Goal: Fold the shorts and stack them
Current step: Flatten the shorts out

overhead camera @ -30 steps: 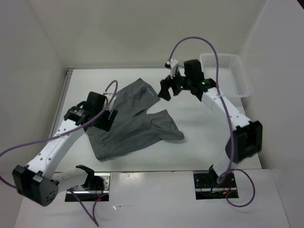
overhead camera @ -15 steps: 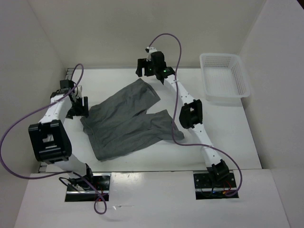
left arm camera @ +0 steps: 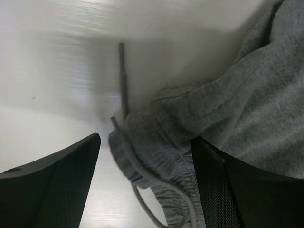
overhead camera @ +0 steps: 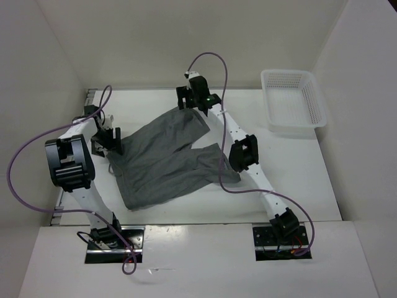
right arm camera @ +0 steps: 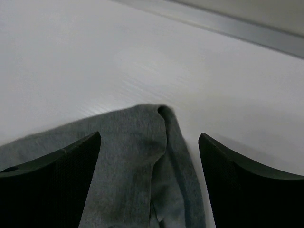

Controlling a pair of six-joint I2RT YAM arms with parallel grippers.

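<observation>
The grey shorts [overhead camera: 167, 155] lie spread flat in the middle of the table, waistband to the left, two legs pointing to the far side and the right. My left gripper [overhead camera: 107, 141] is open at the waistband's left corner. In the left wrist view the gathered waistband [left arm camera: 161, 156] and its drawstring [left arm camera: 124, 85] sit between the open left gripper [left arm camera: 146, 142]. My right gripper [overhead camera: 191, 104] is open over the end of the far leg. In the right wrist view that leg's corner [right arm camera: 137, 156] lies between the open right gripper [right arm camera: 149, 137].
A white mesh basket [overhead camera: 291, 102] stands at the back right. White walls close in the table on the left, back and right. A metal strip [right arm camera: 228, 26] runs along the table's far edge. Purple cables loop above both arms.
Both arms have stretched out: the left one to the waistband's left corner, the right one leftward to the far leg's end. The shorts have hardly shifted.
</observation>
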